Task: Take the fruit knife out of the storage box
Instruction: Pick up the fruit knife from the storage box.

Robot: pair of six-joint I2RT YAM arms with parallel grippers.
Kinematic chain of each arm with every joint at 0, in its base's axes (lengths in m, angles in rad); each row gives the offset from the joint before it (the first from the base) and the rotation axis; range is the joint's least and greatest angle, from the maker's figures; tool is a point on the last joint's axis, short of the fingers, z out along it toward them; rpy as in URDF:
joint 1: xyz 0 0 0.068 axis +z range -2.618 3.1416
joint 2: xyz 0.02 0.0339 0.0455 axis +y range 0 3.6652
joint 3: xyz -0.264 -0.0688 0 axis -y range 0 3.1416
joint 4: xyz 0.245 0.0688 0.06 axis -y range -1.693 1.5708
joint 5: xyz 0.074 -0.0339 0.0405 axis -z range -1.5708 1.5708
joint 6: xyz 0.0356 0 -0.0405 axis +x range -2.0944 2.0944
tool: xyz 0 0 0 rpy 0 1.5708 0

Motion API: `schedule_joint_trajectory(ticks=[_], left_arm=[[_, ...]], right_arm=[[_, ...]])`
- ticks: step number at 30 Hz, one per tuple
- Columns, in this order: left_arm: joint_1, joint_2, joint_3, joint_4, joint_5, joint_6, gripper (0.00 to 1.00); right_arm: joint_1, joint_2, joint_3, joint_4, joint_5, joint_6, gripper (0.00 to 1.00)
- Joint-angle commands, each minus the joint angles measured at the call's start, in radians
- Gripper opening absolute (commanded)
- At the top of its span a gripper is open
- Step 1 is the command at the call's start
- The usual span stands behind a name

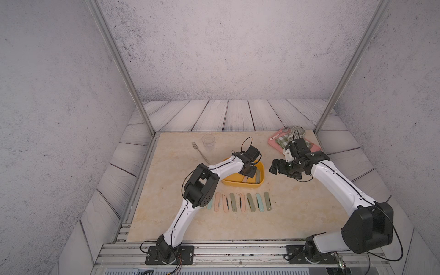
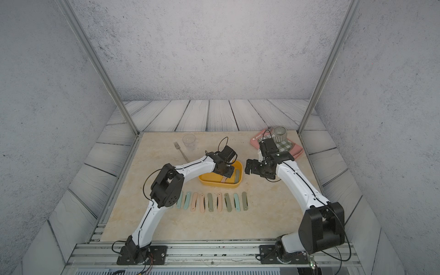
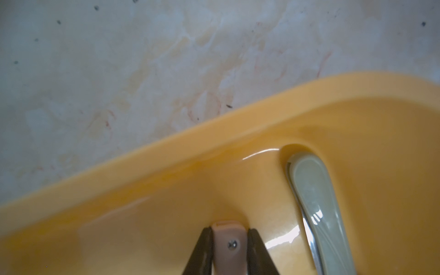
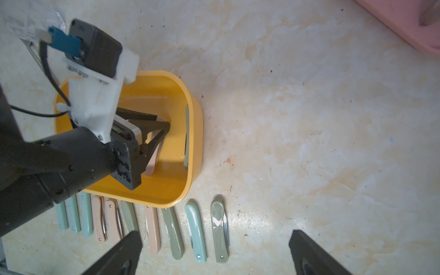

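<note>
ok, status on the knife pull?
Left end effector shut on pink fruit knife, down in storage box. Right end effector open, holding nothing. Green knife lies apart by the box wall.

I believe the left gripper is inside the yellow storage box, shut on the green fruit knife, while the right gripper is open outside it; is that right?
Not quite: the left gripper is shut on the pink fruit knife, not the green fruit knife, which lies free by the storage box wall, as the left wrist view shows. The rest holds.
</note>
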Motion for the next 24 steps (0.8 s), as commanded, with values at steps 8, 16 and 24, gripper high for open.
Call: schedule_joint_trajectory(ticks=[8,16,24], left_arm=[[0.008,-0.077,0.025,-0.02,-0.004,0.02,0.19],[0.012,-0.105,0.034,-0.026,-0.003,0.022,0.19],[0.032,-0.159,0.058,-0.043,-0.001,0.03,0.19]], right_arm=[[-0.003,0.015,0.01,0.0,-0.015,-0.007,0.99],[-0.002,0.015,0.008,0.004,-0.017,-0.005,0.99],[-0.001,0.017,0.011,0.011,-0.025,-0.001,0.99]])
